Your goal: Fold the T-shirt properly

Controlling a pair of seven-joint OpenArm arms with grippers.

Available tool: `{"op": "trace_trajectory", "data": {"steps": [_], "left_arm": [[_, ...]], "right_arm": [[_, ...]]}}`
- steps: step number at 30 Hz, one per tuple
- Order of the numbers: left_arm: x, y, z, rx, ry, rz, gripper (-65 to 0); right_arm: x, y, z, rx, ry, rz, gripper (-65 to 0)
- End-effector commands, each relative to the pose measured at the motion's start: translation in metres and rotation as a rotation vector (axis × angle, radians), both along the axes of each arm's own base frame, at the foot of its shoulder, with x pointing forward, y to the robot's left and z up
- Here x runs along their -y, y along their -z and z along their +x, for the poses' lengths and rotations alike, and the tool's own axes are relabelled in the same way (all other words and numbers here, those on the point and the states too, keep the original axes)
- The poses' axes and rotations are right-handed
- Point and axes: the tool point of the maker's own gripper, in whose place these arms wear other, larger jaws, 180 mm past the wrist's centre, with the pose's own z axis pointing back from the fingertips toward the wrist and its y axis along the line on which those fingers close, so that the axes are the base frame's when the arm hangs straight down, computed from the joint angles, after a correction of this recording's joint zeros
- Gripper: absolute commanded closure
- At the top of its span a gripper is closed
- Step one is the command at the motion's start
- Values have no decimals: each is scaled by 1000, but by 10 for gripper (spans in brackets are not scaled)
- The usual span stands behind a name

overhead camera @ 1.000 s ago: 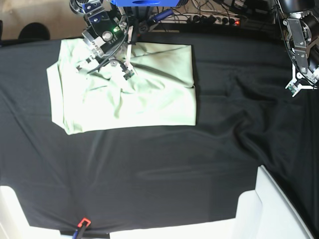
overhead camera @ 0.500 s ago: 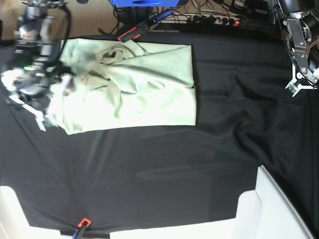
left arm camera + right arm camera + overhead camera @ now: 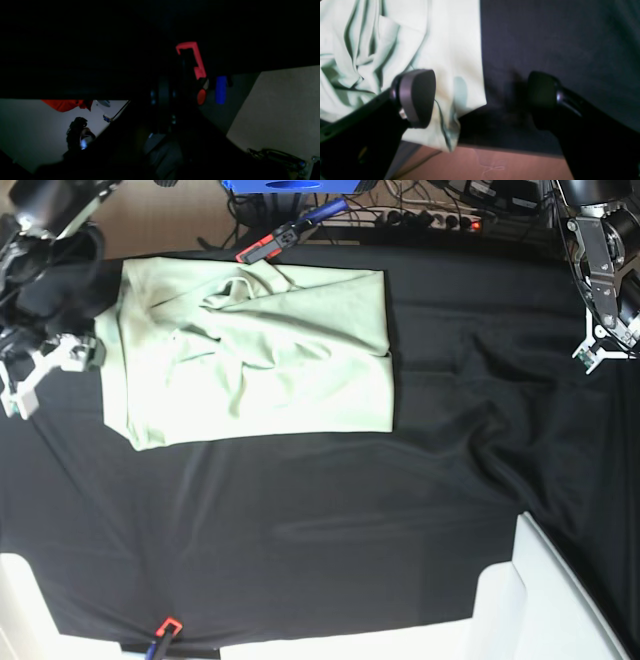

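The mint-green T-shirt (image 3: 245, 355) lies folded into a rough rectangle, rumpled near its collar, on the black cloth (image 3: 330, 510) covering the desk. The right end effector (image 3: 45, 370) sits just off the shirt's outer edge, spread wide and empty; in its wrist view one finger (image 3: 416, 96) overlaps the shirt's corner. The left end effector (image 3: 603, 352) is well apart from the shirt, closed tight, gripping nothing.

The left wrist view is almost wholly dark, so the left end effector cannot be made out there. In the right wrist view the T-shirt (image 3: 402, 45) runs off the top and left edges, blurred. In the base view the right end effector (image 3: 45, 365) sits partly cut off at the left edge.
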Motion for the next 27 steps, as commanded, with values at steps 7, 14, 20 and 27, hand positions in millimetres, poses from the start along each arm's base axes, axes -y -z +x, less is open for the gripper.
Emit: {"op": "trace_trajectory", "data": {"steps": [7,14,20,27], "left_arm": [[-11,-14,4,15,-1,50,0],[-3,-8,3,19,-7,26,0],[1,-5,3,22,-8,17,0],[0,-6,3,23,-8,20,0]], "right_arm": [[7,-13,25,158,68,282,-548],[20,16,13,87,167,416,-548],[17,28,2,23,146,373,-548],[-49,48,-6,-59,17,447,-544]]}}
